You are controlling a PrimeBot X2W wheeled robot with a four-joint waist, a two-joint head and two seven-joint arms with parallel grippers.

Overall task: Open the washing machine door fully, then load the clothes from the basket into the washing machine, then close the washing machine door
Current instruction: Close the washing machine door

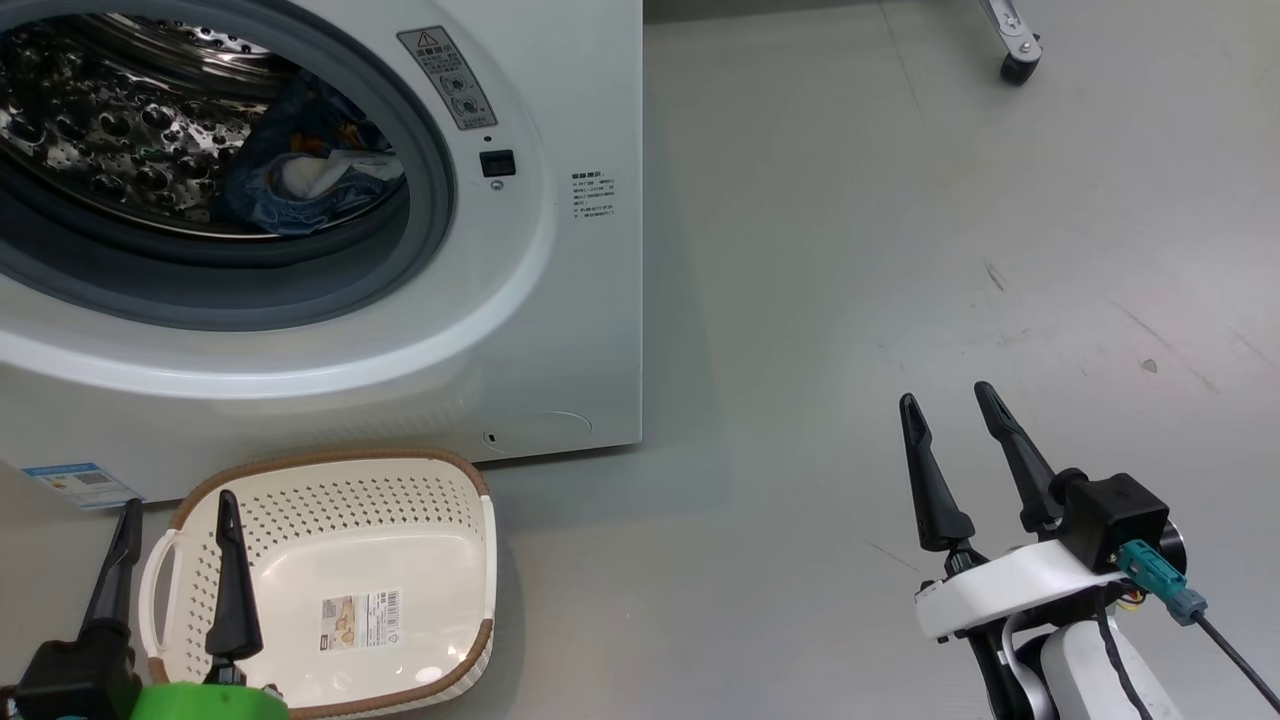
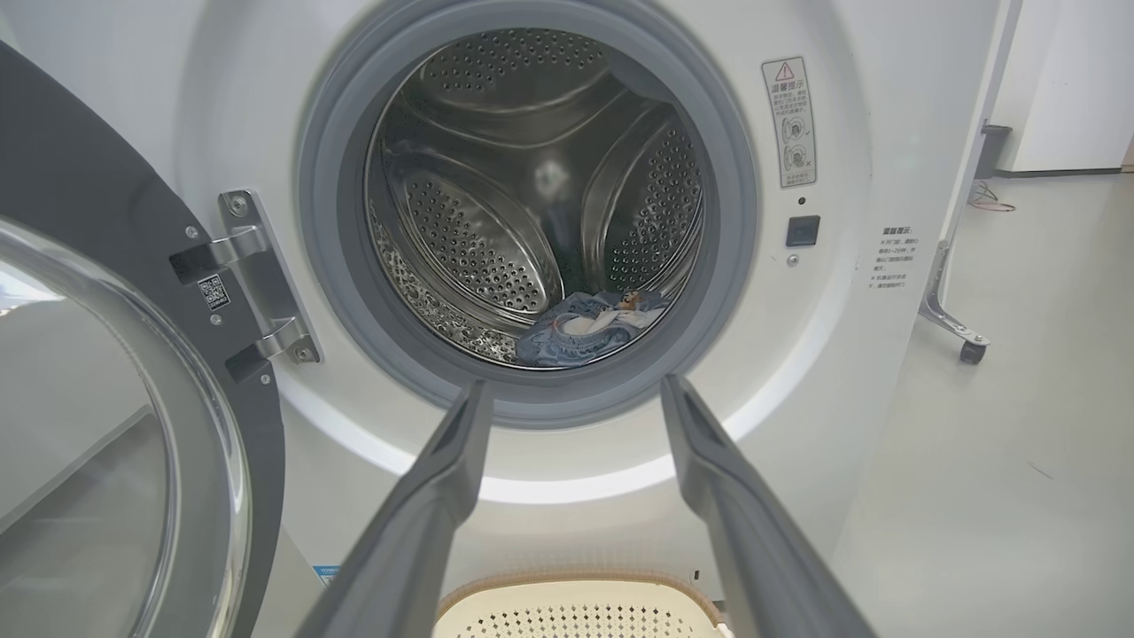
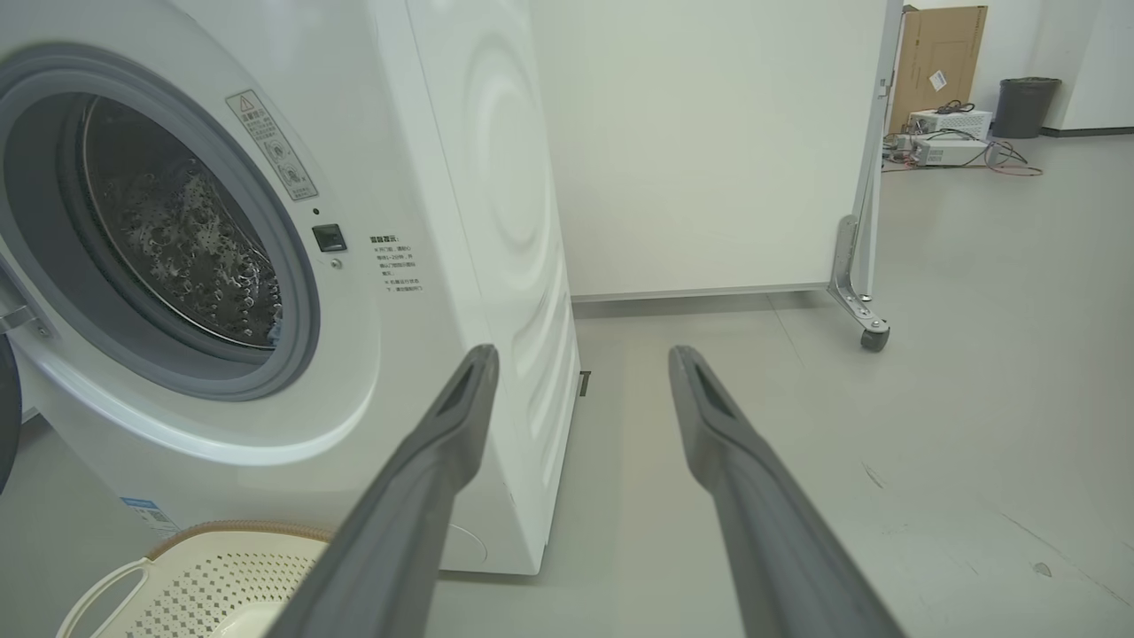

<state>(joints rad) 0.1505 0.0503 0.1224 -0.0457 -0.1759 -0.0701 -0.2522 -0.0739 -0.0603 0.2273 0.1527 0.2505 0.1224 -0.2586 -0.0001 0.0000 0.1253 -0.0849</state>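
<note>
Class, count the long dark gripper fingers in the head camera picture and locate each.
4. Two on the left gripper, at the left end of the cream perforated plastic basket; two on the right gripper, over the grey floor. None seem hidden.

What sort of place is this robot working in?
Probably a lab or test space, not a home laundry: the washing machine stands on grey floor beside a wheeled partition, with electronics and cables beyond.

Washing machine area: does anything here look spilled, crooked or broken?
Nothing stands out. The clothes lie inside the washing machine, the basket sits empty in front of it, and the washing machine door hangs open.
</note>
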